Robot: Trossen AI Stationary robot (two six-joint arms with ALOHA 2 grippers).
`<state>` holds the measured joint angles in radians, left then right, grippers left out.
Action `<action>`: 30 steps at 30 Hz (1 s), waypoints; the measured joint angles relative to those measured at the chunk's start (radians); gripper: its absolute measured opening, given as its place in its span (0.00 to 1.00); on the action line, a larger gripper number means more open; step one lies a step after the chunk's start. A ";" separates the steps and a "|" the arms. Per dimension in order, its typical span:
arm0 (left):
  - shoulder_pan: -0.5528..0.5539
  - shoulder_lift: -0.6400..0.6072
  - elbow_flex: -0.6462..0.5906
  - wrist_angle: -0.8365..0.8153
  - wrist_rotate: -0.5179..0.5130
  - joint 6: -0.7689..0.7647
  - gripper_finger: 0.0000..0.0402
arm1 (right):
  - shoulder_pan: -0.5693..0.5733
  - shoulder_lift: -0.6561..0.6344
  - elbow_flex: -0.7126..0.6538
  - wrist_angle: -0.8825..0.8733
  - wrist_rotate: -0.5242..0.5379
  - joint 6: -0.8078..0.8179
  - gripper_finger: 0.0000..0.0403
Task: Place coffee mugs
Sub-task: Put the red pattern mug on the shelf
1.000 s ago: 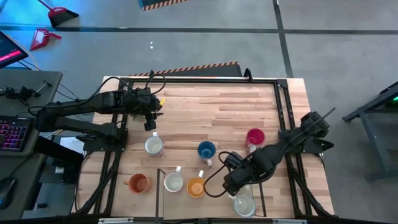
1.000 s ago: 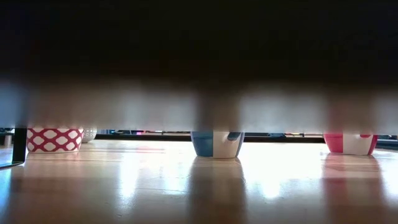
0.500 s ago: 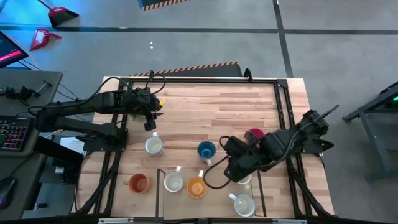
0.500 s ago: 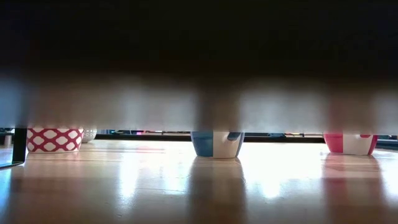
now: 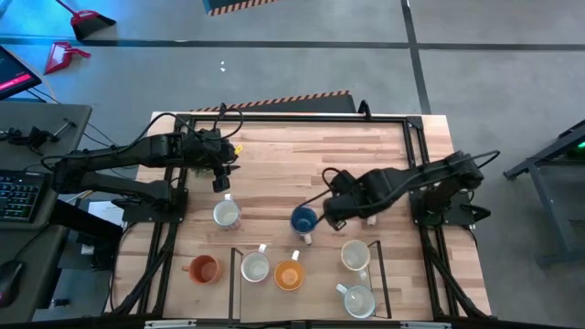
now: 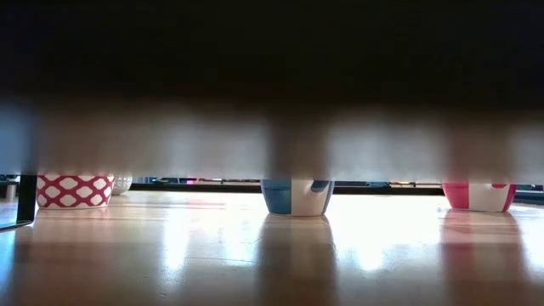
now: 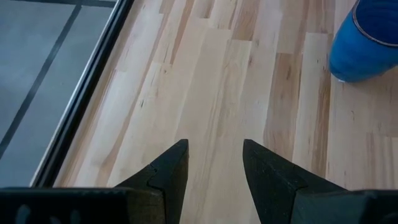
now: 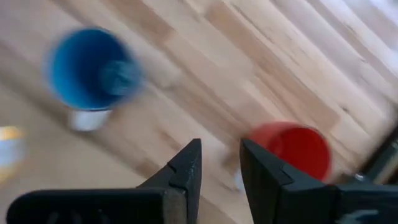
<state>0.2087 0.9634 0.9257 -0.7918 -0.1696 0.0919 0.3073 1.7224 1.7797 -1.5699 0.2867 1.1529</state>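
In the high view several mugs stand on their bases on the wooden table: a white one (image 5: 226, 214), a blue one (image 5: 303, 220), an orange-brown one (image 5: 203, 269), a white one (image 5: 255, 267), an orange one (image 5: 289, 274), and two white ones (image 5: 355, 255) (image 5: 358, 301). The right arm hides the red mug there; it shows in the right wrist view (image 8: 298, 146) beside the blue mug (image 8: 90, 68). My right gripper (image 5: 326, 217) (image 8: 221, 168) hangs open and empty just right of the blue mug. My left gripper (image 5: 222, 180) (image 7: 214, 165) waits open over bare table at the far left.
The low view shows only the bases of the blue mug (image 6: 296, 195), the red mug (image 6: 478, 195), a pink-patterned pot (image 6: 75, 190) and a white mug beside the pot. Black frame rails (image 5: 230, 283) run along the table's sides and near edge. Bare wood (image 5: 302, 155) lies across the far half.
My right gripper has moved from the near right of the table toward the far edge, ending beside the blue mug. A white mug that it covered now stands alone on the table. The right arm now covers the red mug in the high view.
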 joint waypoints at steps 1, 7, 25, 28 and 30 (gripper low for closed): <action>0.000 0.000 0.000 0.000 0.000 -0.001 0.35 | -0.005 -0.011 -0.038 -0.002 -0.004 0.009 0.21; -0.001 0.000 0.000 0.006 0.005 -0.008 0.35 | -0.013 -0.070 -0.167 0.040 0.009 0.060 0.21; -0.151 0.000 0.000 0.004 0.158 -0.255 0.35 | -0.228 -0.338 -0.110 0.252 0.419 -0.469 0.21; -0.181 0.000 0.000 -0.036 0.133 -0.327 0.35 | -0.352 -0.368 -0.139 0.392 0.290 -0.638 0.21; -0.195 -0.001 0.000 -0.026 0.105 -0.363 0.35 | -0.424 -0.382 -0.171 0.534 0.187 -0.748 0.21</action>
<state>0.0135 0.9627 0.9260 -0.8173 -0.0643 -0.2707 -0.1164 1.3407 1.6092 -1.0360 0.4741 0.4049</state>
